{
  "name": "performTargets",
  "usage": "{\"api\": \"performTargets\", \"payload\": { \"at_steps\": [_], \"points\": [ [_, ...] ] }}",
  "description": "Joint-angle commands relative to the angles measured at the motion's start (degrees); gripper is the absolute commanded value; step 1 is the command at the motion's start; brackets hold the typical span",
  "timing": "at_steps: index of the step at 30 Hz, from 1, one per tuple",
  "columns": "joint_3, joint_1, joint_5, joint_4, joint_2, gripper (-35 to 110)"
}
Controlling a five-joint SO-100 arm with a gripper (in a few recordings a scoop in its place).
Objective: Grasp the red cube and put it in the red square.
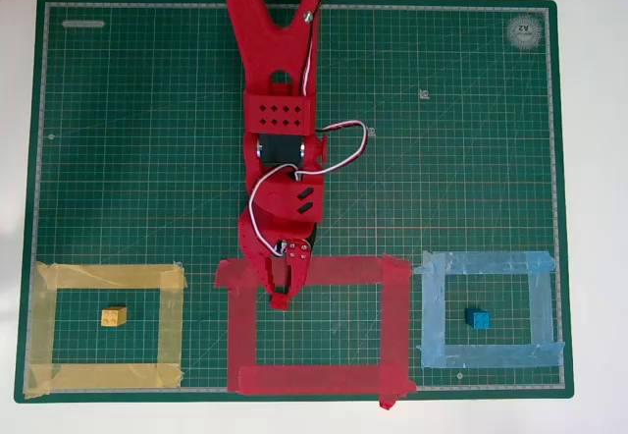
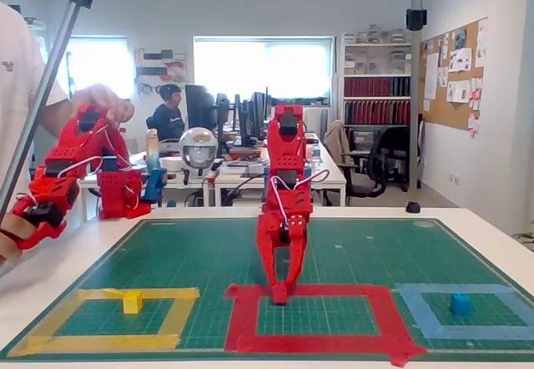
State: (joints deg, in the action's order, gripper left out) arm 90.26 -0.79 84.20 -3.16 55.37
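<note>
My red gripper [image 1: 280, 295] [image 2: 279, 290] points down over the top-left part of the red square [image 1: 397, 321] [image 2: 388, 315], just inside its upper tape strip. The fingers are drawn together on a tiny red block at their tips, the red cube [image 1: 280, 302] [image 2: 279, 296]. The cube is at or barely above the mat, inside the outline. Its red blends with the fingers, so its edges are hard to make out.
A yellow block [image 1: 114, 316] [image 2: 132, 302] lies inside the yellow tape outline [image 1: 172, 326] at the left. A blue block [image 1: 478, 319] [image 2: 460, 304] lies inside the light-blue outline [image 1: 540, 306] at the right. All rest on a green cutting mat [image 1: 442, 159].
</note>
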Motion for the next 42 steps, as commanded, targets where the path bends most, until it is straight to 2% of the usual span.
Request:
{"api": "performTargets", "payload": {
  "at_steps": [1,5,8,24,42],
  "points": [
    [-0.4,1.2,1.2,1.2,4.1,-1],
    [-0.3,1.1,1.2,1.9,4.0,-1],
    [1.9,0.9,1.2,6.9,4.0,0],
    [1.9,0.4,1.7,6.9,4.1,12],
    [2.4,0.4,1.9,6.9,5.3,12]
  ]
}}
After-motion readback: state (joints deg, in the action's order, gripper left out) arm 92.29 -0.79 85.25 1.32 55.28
